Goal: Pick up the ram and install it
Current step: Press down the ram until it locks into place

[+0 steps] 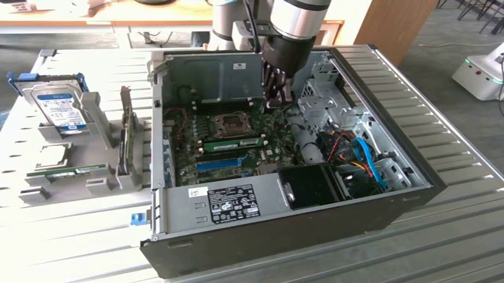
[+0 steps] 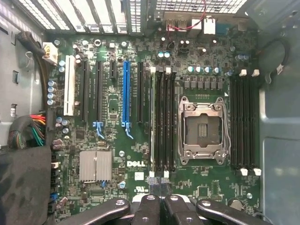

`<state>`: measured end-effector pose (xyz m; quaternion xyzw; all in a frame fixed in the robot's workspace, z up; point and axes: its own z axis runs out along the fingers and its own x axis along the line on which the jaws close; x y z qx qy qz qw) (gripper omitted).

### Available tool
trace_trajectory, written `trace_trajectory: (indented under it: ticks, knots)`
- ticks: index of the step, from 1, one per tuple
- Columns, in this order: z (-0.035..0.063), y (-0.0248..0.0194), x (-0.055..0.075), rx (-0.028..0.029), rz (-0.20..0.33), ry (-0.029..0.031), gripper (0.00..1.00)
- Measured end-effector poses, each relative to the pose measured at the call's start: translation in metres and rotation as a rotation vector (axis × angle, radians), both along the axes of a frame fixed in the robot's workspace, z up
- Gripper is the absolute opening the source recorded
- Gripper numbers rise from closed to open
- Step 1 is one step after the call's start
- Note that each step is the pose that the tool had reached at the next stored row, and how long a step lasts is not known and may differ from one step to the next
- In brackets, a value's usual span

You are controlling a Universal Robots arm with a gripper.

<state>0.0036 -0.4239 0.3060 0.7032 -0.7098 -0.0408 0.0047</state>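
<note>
Exterior view: an open desktop computer case [image 1: 409, 194] lies on its side on a slatted metal worktop [image 1: 441, 118], its motherboard facing up. Near the middle of the board is the square CPU socket [image 1: 234, 122]. The ram [image 1: 236, 143], a thin green stick, stands on edge in a slot next to the socket, between the socket and a blue expansion slot [image 1: 219, 163]. Its long axis runs across the frame from the exterior view's left to its right. The arm reaches down into the case. The claw [image 1: 275, 97] hangs to the exterior view's right of the socket, raised clear of the board and apart from the ram. Well away from the socket, outside the case at the exterior view's left, a grey holder [image 1: 94, 177] carries a second small green stick [image 1: 71, 172] and a hard drive [image 1: 61, 109].

Wrist view: the camera looks straight down on the board. The ram [image 2: 152, 122] appears edge-on as a pale thin line, and its long axis points straight at the claw [image 2: 158, 180]. Three empty black memory slots [image 2: 166, 122] lie between it and the CPU socket [image 2: 205, 129], and a black expansion slot sits close on its other side, so room is tight on both flanks. The fingertips [image 2: 152, 180] are drawn narrow, almost together, with nothing between them. They hover just off the near end of the ram. The ram looks already seated.
</note>
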Motion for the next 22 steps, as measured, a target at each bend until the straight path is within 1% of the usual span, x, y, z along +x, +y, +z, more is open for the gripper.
trace_trajectory:
  ticks: [22]
  knots:
    - [-0.0213,0.0000,0.000,0.0000,0.000,0.0000,0.11]
